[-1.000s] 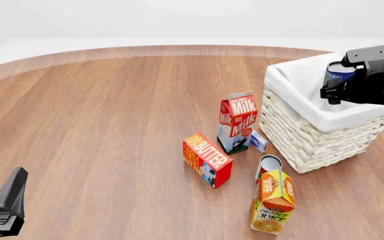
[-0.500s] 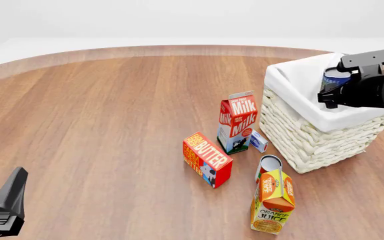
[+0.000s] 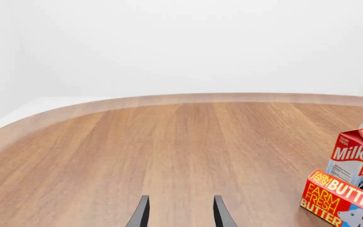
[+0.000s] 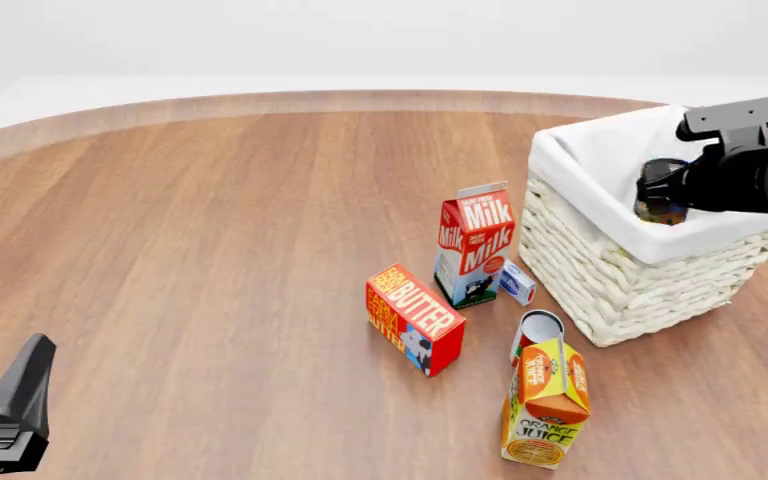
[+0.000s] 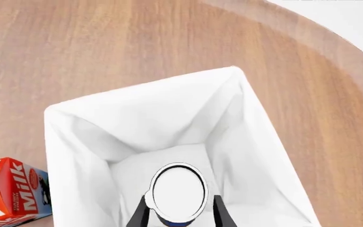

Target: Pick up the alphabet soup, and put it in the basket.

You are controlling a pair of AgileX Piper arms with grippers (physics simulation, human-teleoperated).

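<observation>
The small white-topped alphabet soup can [image 5: 178, 191] sat down inside the big white wicker basket [image 4: 598, 270], between the right gripper's [image 5: 178, 213] fingers; couldn't tell whether they'd let go. Basically only release and retreat left. Left gripper [image 3: 180, 213] sat spread apart.

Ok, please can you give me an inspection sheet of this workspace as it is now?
Surface: brown wooden table.
Job's things: blue and orange alphabet soup can inside the white wicker basket.
Clutter: red milk carton, butter box, orange juice carton, red-labelled can, small blue box, all outside the basket.
Hands: right hand open over the can; left hand open, holding nothing.
Cables: nothing seen.
Surroundings: plain white background.
</observation>
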